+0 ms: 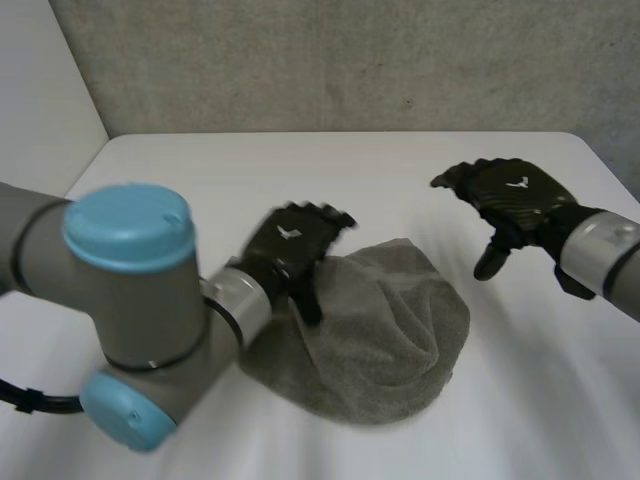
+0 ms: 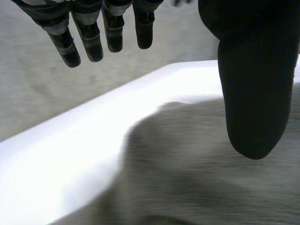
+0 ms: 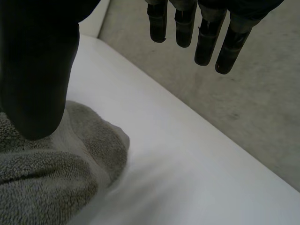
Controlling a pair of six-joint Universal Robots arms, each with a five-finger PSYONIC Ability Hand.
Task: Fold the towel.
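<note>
A grey towel lies bunched on the white table, with both hands empty.

The table point(image 1: 400, 170) fills most of the lower frame. The towel point(image 1: 380, 330) sits lower centre as a rounded heap with no clear long axis, its corners and edges lost in the folds. The left hand point(image 1: 290, 245) is the nearer one, hanging over the heap's upper left rim with fingers straight and loose; its thumb may brush the cloth, though I cannot be sure. The right hand point(image 1: 515, 200) hovers at the right, fingers relaxed, apart from the towel's right side.
</note>
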